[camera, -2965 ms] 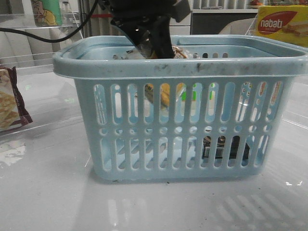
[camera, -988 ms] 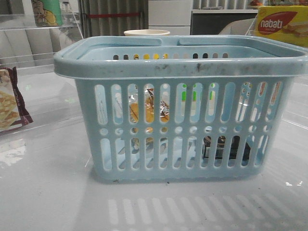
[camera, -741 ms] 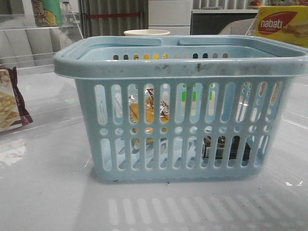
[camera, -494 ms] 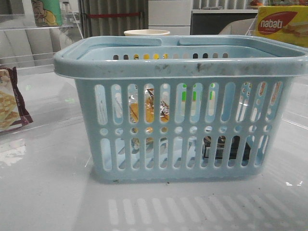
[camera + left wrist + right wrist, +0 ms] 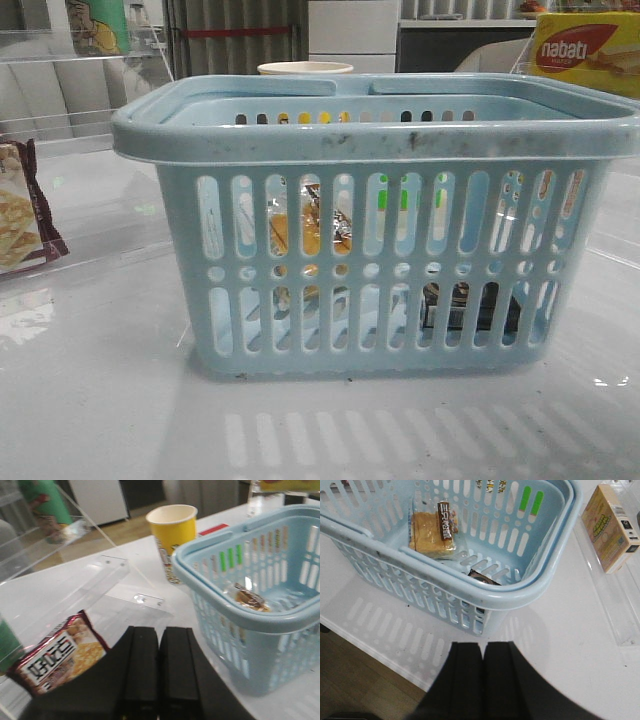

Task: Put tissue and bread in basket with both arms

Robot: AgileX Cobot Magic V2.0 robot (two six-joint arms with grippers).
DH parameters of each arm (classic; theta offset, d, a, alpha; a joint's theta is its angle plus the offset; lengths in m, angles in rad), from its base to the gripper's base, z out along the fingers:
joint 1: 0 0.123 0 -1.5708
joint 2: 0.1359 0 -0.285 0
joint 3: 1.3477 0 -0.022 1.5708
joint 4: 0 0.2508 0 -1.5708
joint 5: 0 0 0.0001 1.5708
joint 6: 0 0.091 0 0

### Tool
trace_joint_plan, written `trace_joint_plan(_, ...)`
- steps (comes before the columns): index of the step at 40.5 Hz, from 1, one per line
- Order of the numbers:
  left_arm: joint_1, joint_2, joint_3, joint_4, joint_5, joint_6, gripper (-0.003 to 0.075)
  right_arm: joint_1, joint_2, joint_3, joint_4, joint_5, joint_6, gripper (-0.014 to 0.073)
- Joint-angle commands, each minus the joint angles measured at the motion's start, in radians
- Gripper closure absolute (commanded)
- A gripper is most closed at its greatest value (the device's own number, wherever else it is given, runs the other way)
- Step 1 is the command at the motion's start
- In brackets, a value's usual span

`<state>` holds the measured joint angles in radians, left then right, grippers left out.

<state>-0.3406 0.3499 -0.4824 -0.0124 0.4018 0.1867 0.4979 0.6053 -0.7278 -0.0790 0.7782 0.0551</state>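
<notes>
Inside the basket (image 5: 530, 587), 2 items lie: the bread (image 5: 432, 527) leaning at a wall, the tissue (image 5: 470, 305) flat on the floor. Left gripper (image 5: 159, 645) and right gripper (image 5: 483, 657) hang outside, fingers clenched, grasping nothing; placement appears complete.

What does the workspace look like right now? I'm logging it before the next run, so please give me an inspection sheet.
Surface: glossy white table, reflective.
Job's things: light-blue slotted plastic basket upright on the table; golden-brown bread in a clear bag lies inside it; small dark tissue pack on the basket floor, seen through the slots.
Clutter: maroon-edged cracker packet beside the basket; yellow paper cup behind it; yellow nabati box; tan carton.
Grippers: left gripper and right gripper both shut, empty, outside the basket.
Cables: nothing seen.
Surroundings: clear acrylic panels, grey cabinets behind.
</notes>
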Motion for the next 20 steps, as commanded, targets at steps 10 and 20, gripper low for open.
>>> trace_joint_plan(10,0.209,-0.265,0.303,-0.069,-0.313,-0.001,0.0629,0.001,0.002,-0.027,-0.017,-0.069,-0.003,0.0537)
trace_joint_plan(20,0.227,-0.373,0.467,-0.12,-0.485,-0.001,0.0629,0.001,0.002,-0.027,-0.017,-0.069,-0.003,0.0537)
